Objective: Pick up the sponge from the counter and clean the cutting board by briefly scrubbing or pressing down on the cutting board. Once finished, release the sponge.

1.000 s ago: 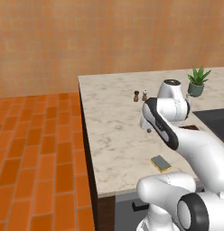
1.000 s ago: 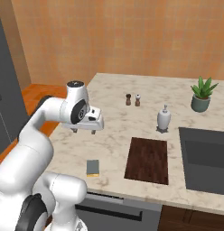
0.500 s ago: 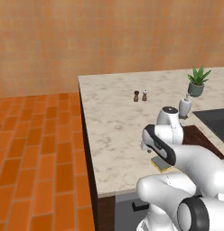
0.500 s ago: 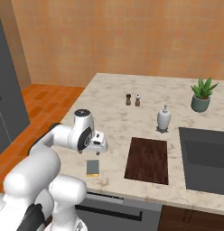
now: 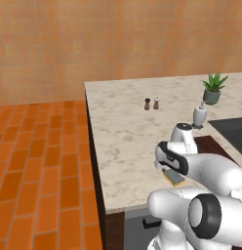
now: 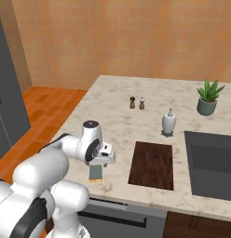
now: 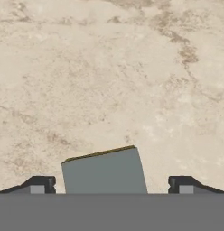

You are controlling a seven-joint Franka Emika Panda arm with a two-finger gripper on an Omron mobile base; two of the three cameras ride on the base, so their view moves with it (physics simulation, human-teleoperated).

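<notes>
The sponge point(image 6: 95, 173) lies flat on the counter point(image 6: 122, 121) near its front edge, yellow with a grey-green top; the left base view has the sponge point(image 5: 173, 177) half under my arm. My gripper point(image 6: 100, 163) hangs just above it, open. In the hand view the sponge point(image 7: 105, 171) sits between my two fingertips point(image 7: 39, 184), which stand wide on either side and do not touch it. The dark reddish-brown cutting board point(image 6: 152, 164) lies to the right of the sponge; a strip of the cutting board point(image 5: 209, 145) appears past my arm.
A white bottle point(image 6: 169, 122) stands behind the board. Two small shakers point(image 6: 137, 102) sit mid-counter and a potted plant point(image 6: 208, 96) at the back right. A black sunken panel point(image 6: 213, 169) lies right of the board. The counter's front edge point(image 6: 136, 200) runs close by.
My arm has swung down and toward the counter's front edge, bringing the gripper from above mid-counter to just over the sponge. The sponge and the board have not moved.
</notes>
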